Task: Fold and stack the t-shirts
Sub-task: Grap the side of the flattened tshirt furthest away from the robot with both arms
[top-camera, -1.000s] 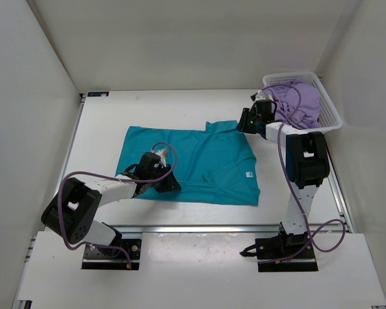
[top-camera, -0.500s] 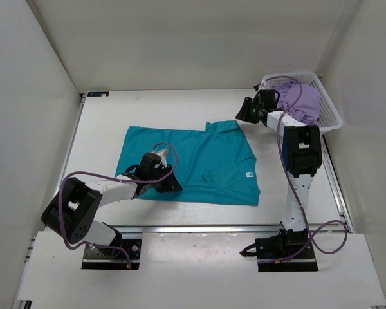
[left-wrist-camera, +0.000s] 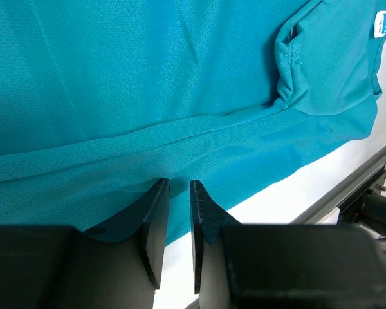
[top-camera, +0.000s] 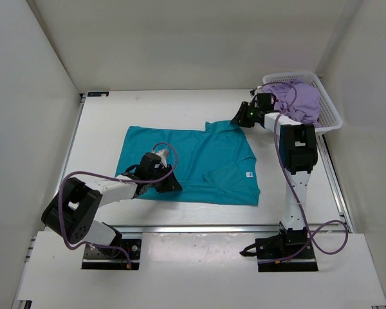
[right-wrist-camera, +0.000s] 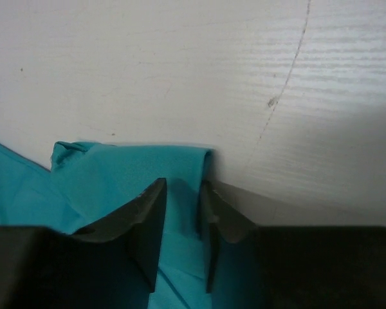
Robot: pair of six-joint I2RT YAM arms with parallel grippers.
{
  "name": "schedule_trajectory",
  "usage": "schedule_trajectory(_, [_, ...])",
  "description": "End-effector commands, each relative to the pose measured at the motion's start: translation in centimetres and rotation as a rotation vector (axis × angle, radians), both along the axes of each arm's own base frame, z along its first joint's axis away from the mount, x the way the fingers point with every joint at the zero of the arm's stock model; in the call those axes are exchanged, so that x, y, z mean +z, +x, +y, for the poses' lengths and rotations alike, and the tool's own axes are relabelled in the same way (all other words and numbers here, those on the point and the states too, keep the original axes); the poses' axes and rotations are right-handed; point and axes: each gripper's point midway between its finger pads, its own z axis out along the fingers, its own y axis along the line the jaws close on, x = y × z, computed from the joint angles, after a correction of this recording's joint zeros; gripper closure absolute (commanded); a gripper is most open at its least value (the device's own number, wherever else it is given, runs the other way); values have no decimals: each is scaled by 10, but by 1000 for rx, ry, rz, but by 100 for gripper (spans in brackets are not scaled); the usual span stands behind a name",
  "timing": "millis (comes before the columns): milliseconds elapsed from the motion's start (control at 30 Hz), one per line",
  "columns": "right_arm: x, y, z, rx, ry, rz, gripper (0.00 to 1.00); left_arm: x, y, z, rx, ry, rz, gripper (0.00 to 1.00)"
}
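Right tool [top-camera: 236,121] jaws straddle teal t-shirt [top-camera: 206,154] sleeve at 1 o'clock, left tool [top-camera: 175,186] at hem, grips unclear; near side folded in, lavender t-shirt [top-camera: 305,103] in basket [top-camera: 334,122].

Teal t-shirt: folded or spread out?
Mostly spread out. In the top view the teal t-shirt lies flat across the table, one sleeve sticking out at its far right corner; the near sleeve is folded in over the body.

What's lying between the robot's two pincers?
The teal t-shirt, mostly spread flat on the table. In the top view it stretches from the left pincer at its near edge to the right pincer at its far right sleeve.
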Motion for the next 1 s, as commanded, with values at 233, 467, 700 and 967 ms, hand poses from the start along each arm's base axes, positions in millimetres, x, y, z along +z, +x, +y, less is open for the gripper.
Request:
schedule_trajectory(233, [71, 20, 21, 77, -3, -208, 99, 8, 2, -5, -7, -24, -28, 70])
schedule_trajectory(467, [111, -81, 43, 97, 35, -365, 100, 18, 7, 0, 23, -39, -63, 70])
schedule_trajectory(700, [40, -121, 36, 99, -28, -150, 96, 18, 4, -3, 7, -45, -60, 69])
schedule_trajectory(967, [27, -161, 45, 195, -194, -183, 83, 27, 17, 1, 38, -55, -72, 69])
